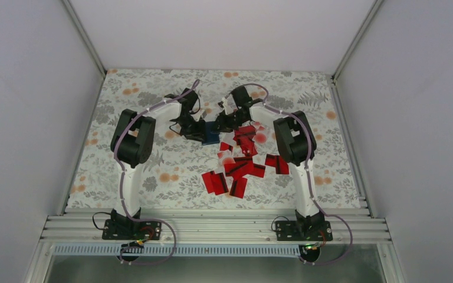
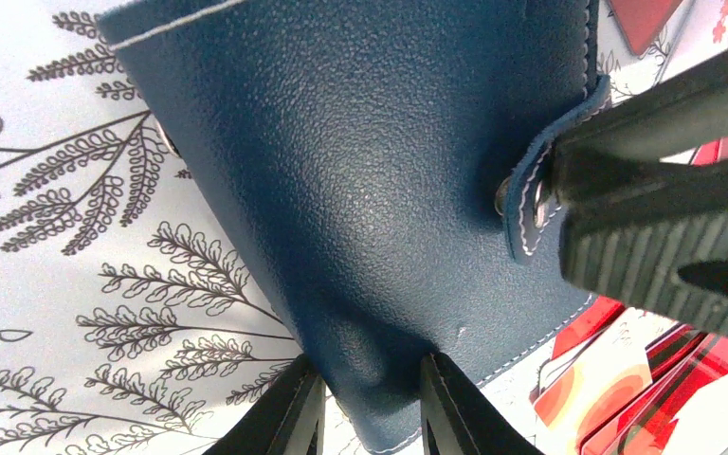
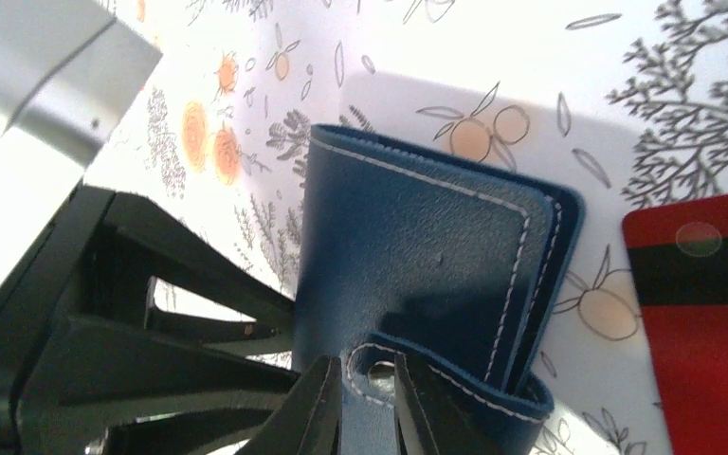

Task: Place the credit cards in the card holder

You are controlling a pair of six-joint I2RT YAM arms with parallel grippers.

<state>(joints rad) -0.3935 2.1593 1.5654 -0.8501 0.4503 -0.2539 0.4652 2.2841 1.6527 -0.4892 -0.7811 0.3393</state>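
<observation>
Gripping the card holder point(image 2: 360, 190), left claw point(image 2: 368, 365) clamps one side, right claw point(image 3: 365, 372) its tab point(image 3: 369, 424).

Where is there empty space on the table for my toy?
Bare flowery cloth lies between the left arm and the left wall, between the right arm and the right wall, and along the back edge. The middle is crowded: card holder, then credit cards spreading toward the near edge.

One card holder point(image 1: 211, 137), about a dozen credit cards point(image 1: 215, 181), two robot arms point(image 1: 133, 141)
</observation>
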